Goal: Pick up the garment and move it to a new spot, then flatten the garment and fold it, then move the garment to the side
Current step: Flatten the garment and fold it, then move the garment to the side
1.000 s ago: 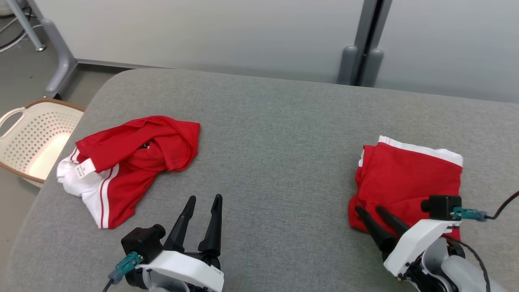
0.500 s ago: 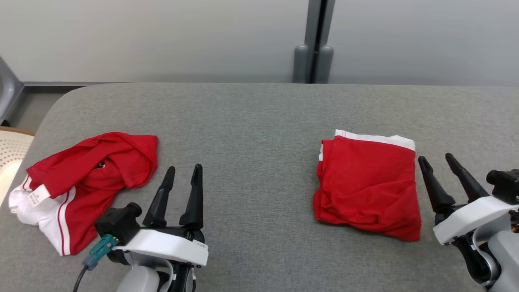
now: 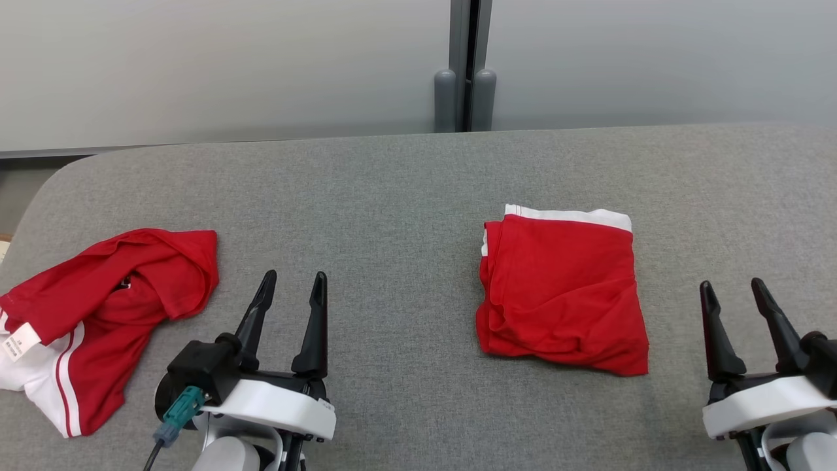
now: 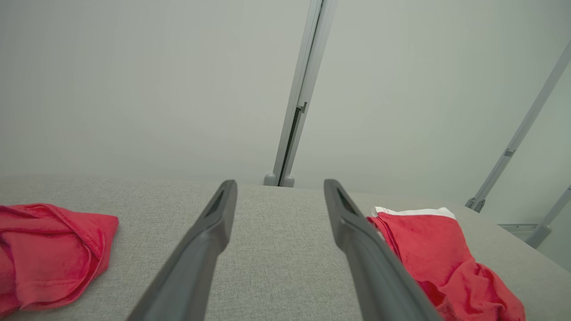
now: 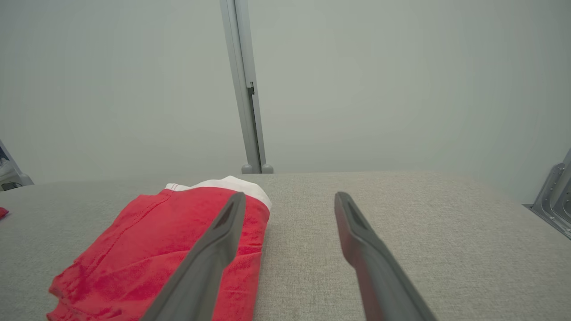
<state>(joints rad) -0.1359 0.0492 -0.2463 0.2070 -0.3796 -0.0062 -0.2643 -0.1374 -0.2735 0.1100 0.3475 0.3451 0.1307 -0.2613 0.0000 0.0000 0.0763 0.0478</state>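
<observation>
A folded red garment (image 3: 562,288) with a white band along its far edge lies flat on the grey table (image 3: 392,196), right of centre. It also lies in the left wrist view (image 4: 428,249) and the right wrist view (image 5: 156,249). A second, crumpled red and white garment (image 3: 98,307) lies at the table's left end (image 4: 53,249). My left gripper (image 3: 293,279) hovers open between the two garments, touching neither (image 4: 280,183). My right gripper (image 3: 731,284) stands open just right of the folded garment, with nothing in it (image 5: 291,195).
A pale wall panel with a grey post (image 3: 465,98) runs behind the table's far edge. The table's rounded left corner (image 3: 39,190) lies near the crumpled garment. Bare grey cloth stretches between the garments and right of my right gripper.
The camera has swung right, so the whole picture has shifted left and the basket has almost left view. My right gripper has drawn back off the folded garment's near edge to its right side.
</observation>
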